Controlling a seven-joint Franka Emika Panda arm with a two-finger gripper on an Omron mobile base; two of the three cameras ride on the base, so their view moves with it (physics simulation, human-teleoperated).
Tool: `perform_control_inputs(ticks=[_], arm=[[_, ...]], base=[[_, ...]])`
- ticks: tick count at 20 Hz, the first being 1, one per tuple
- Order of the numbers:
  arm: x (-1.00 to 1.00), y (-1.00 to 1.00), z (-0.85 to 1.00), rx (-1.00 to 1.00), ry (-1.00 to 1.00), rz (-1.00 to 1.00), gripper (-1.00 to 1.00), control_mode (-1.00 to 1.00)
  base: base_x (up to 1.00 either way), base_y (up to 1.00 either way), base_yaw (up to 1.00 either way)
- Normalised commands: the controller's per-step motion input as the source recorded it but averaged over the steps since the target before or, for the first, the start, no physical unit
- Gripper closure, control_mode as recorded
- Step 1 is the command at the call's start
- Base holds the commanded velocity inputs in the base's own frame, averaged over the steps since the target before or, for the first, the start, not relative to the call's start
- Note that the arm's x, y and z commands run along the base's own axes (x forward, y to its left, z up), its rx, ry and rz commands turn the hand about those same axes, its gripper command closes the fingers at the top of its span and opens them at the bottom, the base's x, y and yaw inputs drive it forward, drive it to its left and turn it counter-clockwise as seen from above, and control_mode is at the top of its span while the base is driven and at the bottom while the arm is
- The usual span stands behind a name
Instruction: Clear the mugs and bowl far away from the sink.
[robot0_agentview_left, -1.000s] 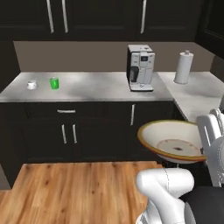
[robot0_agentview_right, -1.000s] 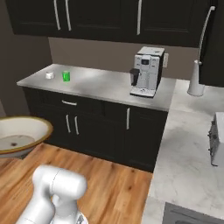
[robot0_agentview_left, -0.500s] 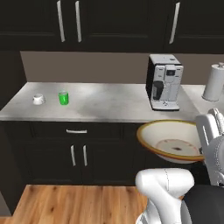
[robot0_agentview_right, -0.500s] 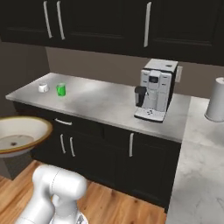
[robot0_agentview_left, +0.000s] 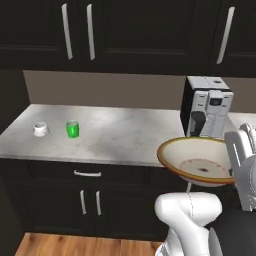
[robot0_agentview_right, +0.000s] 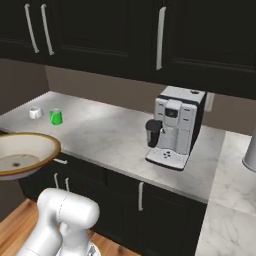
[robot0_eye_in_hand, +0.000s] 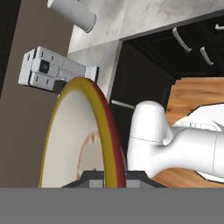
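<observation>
Bowl (robot0_agentview_left: 200, 162) is clamped by its rim in your jaws, carried in the air just off the bench (robot0_agentview_left: 125, 135) edge. Your base has driven closer, so the views shifted. White mug (robot0_agentview_left: 40, 129) and green mug (robot0_agentview_left: 73, 128) sit parked there; set the bowl beside them.

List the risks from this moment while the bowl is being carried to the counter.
1. The gripper pinches only the rim of the bowl, which hangs in mid-air ahead of the counter; a jolt could possibly tip or slip it.
2. The coffee machine stands just behind the bowl, so a swing that way might clip it.
3. The white mug and green mug sit close together; setting the bowl down there may knock them.
</observation>
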Motion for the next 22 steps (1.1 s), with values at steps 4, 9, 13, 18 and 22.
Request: perform_control_inputs(ticks=[4, 9, 13, 18, 22], arm=[[0.00, 0.00, 0.00, 0.00, 0.00, 0.00, 1.00, 1.00], [0.00, 0.00, 0.00, 0.00, 0.00, 0.00, 1.00, 1.00], [0.00, 0.00, 0.00, 0.00, 0.00, 0.00, 1.00, 1.00], [0.00, 0.00, 0.00, 0.00, 0.00, 0.00, 1.00, 1.00], [0.00, 0.00, 0.00, 0.00, 0.00, 0.00, 1.00, 1.00]], base=[[0.55, 0.03, 0.00], [0.26, 0.22, 0.00], [0.06, 0.42, 0.00], [0.33, 0.53, 0.00], [0.72, 0.19, 0.02]])
